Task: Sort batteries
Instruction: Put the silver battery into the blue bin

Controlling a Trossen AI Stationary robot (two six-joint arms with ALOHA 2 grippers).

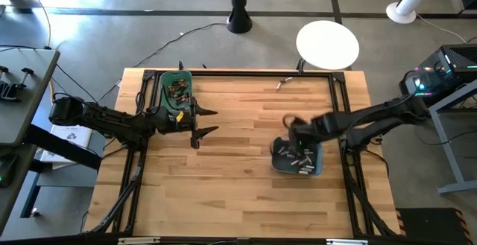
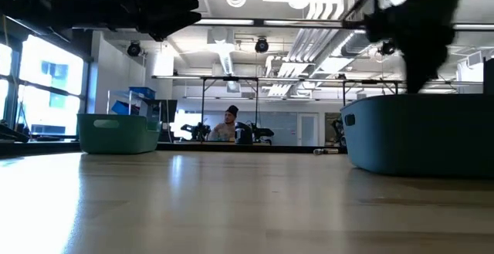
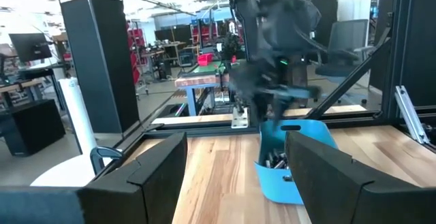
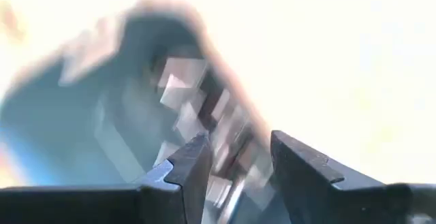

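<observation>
Two dark, multi-jointed arms are shown, built of matte black segments with bulkier housings at the joints. The left arm [image 1: 112, 120] ends in a left gripper [image 1: 207, 122] of two pointed black fingers. The right arm [image 1: 387, 115] is black likewise, with a small green light on its wrist housing in the left wrist view. The fingers [image 4: 187, 173] of the right gripper [image 4: 238, 166] are seen as angular black wedges with bevelled, slightly worn edges.

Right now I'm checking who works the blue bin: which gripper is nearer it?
Right. The right gripper hangs over the blue bin's far edge; the left gripper waits across the table beside the green bin.
</observation>
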